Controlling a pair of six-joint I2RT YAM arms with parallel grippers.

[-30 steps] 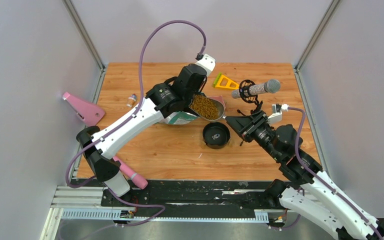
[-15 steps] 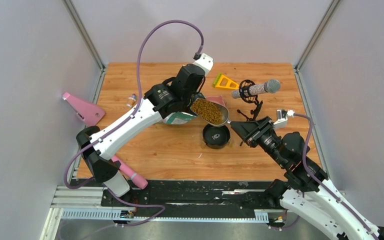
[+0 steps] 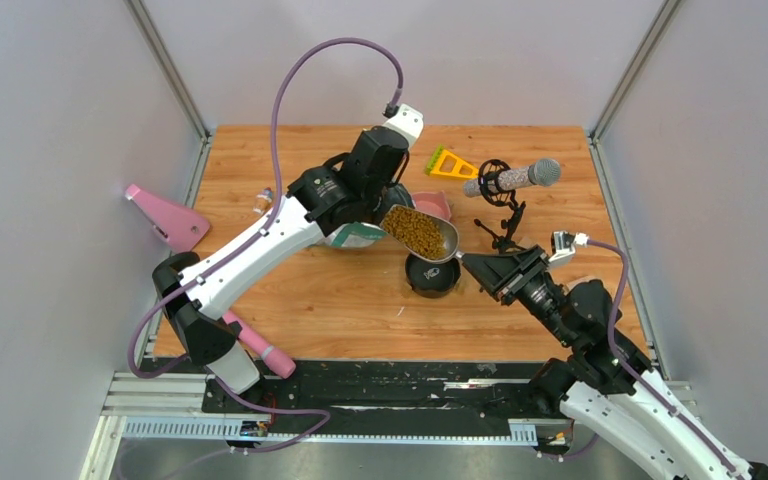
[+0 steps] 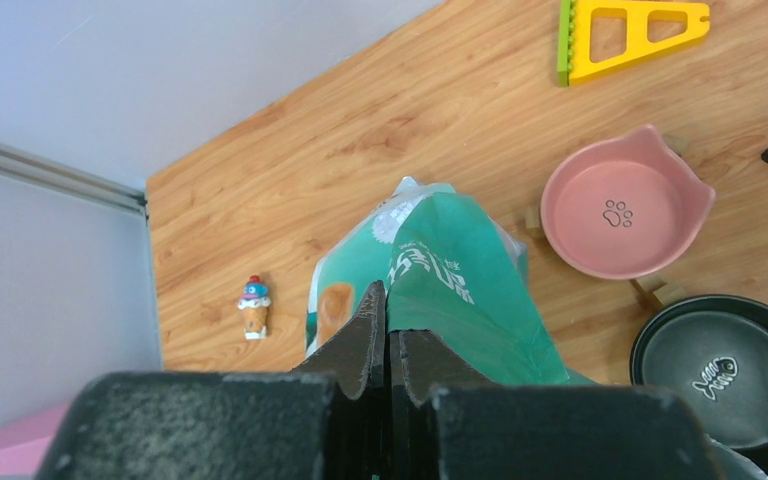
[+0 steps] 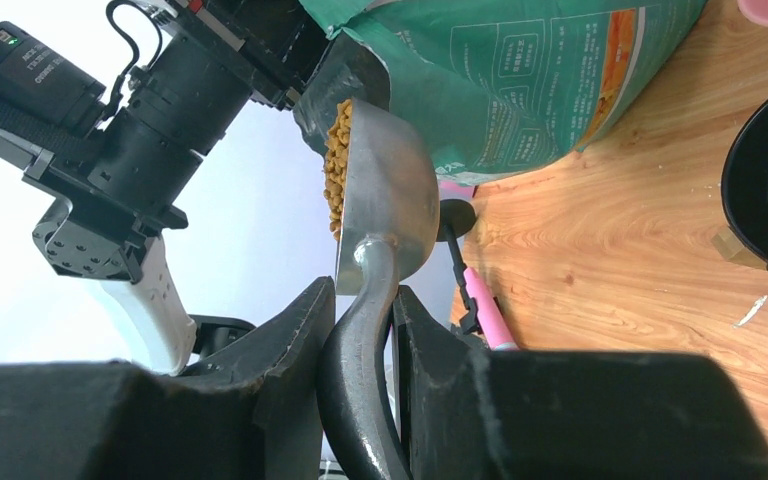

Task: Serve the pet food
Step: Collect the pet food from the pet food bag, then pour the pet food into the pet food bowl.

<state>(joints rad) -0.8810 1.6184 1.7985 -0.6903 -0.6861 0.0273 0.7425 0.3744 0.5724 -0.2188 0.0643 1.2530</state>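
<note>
Right gripper point(image 5: 365, 300) clamps the grey metal scoop point(image 5: 388, 190) by its handle — small brown kibble pellets point(image 3: 417, 229) heaped inside, above the round black bowl point(image 3: 432, 290); left gripper point(image 4: 388, 335) pinches the teal-green bag point(image 4: 455, 290) at its top.

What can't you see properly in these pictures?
- Top view: the grey metal scoop of brown kibble covers part of the black round bowl.
- Top view: the left arm hides most of the teal-green and white bag.
- Right wrist view: the edge cuts off the black bowl.
</note>
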